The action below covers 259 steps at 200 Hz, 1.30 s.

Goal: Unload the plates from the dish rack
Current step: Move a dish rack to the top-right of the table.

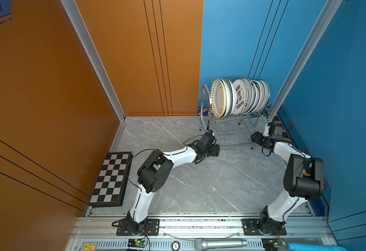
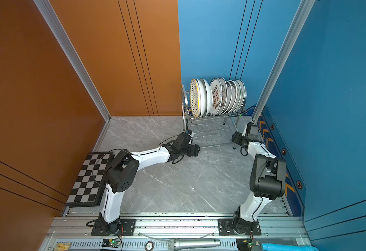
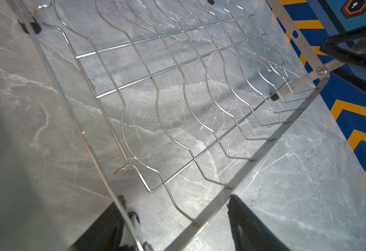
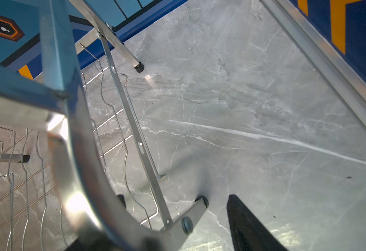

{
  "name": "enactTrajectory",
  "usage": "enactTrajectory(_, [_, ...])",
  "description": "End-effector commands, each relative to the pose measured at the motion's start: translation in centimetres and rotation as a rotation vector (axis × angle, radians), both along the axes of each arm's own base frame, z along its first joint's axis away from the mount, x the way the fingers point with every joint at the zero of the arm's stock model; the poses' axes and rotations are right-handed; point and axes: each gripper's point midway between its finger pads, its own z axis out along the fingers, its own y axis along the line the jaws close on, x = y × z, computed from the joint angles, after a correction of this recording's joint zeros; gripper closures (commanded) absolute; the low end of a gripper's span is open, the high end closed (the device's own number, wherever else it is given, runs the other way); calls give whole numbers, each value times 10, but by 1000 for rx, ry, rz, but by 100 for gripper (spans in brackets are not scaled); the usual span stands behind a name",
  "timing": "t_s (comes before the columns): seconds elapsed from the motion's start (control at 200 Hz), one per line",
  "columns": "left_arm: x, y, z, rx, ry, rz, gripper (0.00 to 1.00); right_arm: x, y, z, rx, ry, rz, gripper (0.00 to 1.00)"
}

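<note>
Round white ceramic plates point(image 1: 240, 96), about nine, stood on edge in top tier of two-tier shiny steel wire dish rack point(image 1: 232, 118), set on grey marble desk point(image 1: 188, 173). Left jaws seen wide apart astride rack's lower front corner at left end, nothing gripped. Right jaws parted beside rack's right end loop, nothing gripped

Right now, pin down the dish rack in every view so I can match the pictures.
Top view: dish rack right of centre by the blue wall, plates upright on its upper tier.
Top view: dish rack just right of centre, same wall.
Left wrist: dish rack's bare lower shelf fills most of the frame.
Right wrist: dish rack's arched end loop and legs, close up.
Shared landmark: grey marble tabletop under its feet.
</note>
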Motion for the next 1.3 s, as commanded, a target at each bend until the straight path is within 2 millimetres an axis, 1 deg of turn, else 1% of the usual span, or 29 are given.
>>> enactTrajectory(0.0, [-26,-36,-10,-40,53,-118,24,-5,-6,18,3,-44,-21,26])
enactTrajectory(0.075, [-26,-40,-11,-42,53,-121,22,-10,-10,19,2,-40,-35,25])
enactTrajectory(0.16, [-25,-42,-12,-35,43,-115,19,-16,-14,26,11,-54,-54,25])
enactTrajectory(0.24, [-26,-48,-12,-41,45,-126,19,-23,-19,32,-5,-66,-79,24])
enactTrajectory(0.406, [-25,-58,-12,-56,49,-142,18,-35,-30,39,-9,-72,-122,23])
enactTrajectory(0.616, [-27,-67,-14,-56,48,-158,17,-42,-35,41,-7,-72,-145,23])
enactTrajectory(0.691, [-27,-64,-14,-46,47,-154,15,-43,-34,39,0,-67,-148,23])
enactTrajectory(0.796, [-28,-56,-13,-24,38,-147,15,-45,-33,38,9,-61,-151,23])
enactTrajectory(0.806, [-28,-56,-13,-21,36,-146,11,-45,-33,37,10,-60,-152,23])
enactTrajectory(0.821, [-28,-54,-13,-17,35,-145,10,-45,-33,38,10,-61,-152,23])
enactTrajectory(0.906, [-30,-49,-12,-5,29,-146,9,-47,-31,39,16,-60,-151,23])
enactTrajectory(1.041, [-32,-38,-7,19,0,-139,7,-51,-16,47,54,-78,-117,22])
enactTrajectory(1.106, [-33,-33,-6,28,-6,-137,6,-54,-9,52,53,-89,-105,21])
enactTrajectory(1.217, [-36,-24,-5,41,-14,-130,2,-60,-1,59,52,-99,-89,19])
enactTrajectory(1.292, [-38,-19,-5,52,-19,-124,2,-65,5,64,54,-107,-78,18])
